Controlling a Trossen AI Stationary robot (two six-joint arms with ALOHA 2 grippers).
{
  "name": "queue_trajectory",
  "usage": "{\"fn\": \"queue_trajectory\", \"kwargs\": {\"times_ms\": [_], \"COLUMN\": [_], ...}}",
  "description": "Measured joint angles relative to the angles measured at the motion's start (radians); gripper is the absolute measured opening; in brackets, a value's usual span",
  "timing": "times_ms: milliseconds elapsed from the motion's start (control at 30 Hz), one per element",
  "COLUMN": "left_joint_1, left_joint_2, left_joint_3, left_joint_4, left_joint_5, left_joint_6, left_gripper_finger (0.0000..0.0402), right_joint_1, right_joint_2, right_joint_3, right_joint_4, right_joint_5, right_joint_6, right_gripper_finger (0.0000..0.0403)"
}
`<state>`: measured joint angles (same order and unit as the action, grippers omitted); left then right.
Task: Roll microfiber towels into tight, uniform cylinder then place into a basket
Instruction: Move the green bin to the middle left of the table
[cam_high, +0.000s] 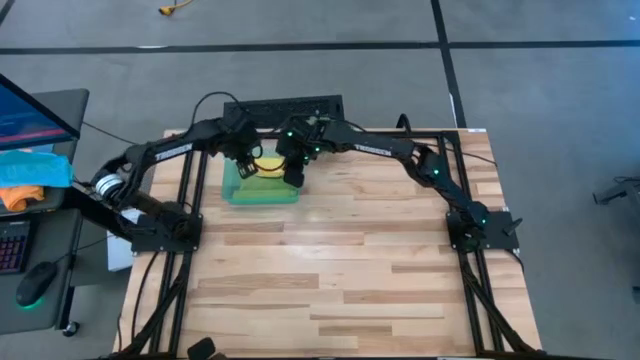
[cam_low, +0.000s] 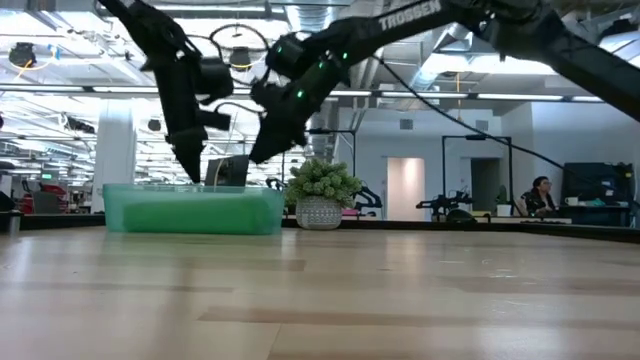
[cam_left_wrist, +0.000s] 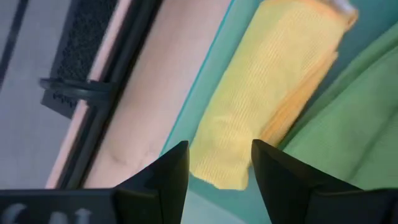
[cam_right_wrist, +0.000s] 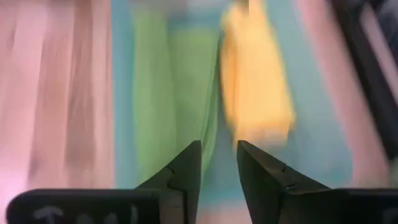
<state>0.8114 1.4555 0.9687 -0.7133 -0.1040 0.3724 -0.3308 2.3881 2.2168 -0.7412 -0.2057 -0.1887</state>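
Both grippers hang released over the basket (cam_high: 232, 190): left gripper (cam_left_wrist: 219, 163) above the yellow towel (cam_left_wrist: 261, 99), right gripper (cam_right_wrist: 217, 163) above the green towel (cam_right_wrist: 171, 93) beside it.

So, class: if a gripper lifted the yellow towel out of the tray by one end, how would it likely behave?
The yellow towel is soft woven cloth, so it would probably sag and feel light. Its loose folded layers suggest it may unroll. Lying flattish beside the green towel, it seems unlikely to roll.

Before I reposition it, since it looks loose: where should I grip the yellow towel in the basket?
Grip the yellow towel across its middle, coming straight down from above. It lies as a long roll beside the green towel, and the basket walls probably block a side approach.
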Motion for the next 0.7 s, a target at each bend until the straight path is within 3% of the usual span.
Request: {"fn": "queue_trajectory", "kwargs": {"times_ms": [133,333,700], "left_joint_1": [-0.007,-0.046,-0.323], "left_joint_2": [-0.102,-0.331,-0.705], "left_joint_3": [0.0,-0.036,-0.27], "left_joint_4": [-0.05,-0.047,0.133], "left_joint_5": [0.016,0.124,0.085], "left_joint_6": [-0.027,-0.114,-0.288], "left_gripper_finger": [0.0167,0.0167,0.0167], "right_joint_1": [0.006,0.047,0.133], "right_joint_2": [-0.053,-0.084,-0.081], "right_joint_3": [0.0,-0.052,-0.144], "right_joint_4": [-0.134,-0.239,-0.261], "right_joint_5": [-0.001,-0.002,0.083], "right_joint_6": [-0.025,-0.03,-0.014], "right_gripper_finger": [0.0119,0.0103,0.0059]}}
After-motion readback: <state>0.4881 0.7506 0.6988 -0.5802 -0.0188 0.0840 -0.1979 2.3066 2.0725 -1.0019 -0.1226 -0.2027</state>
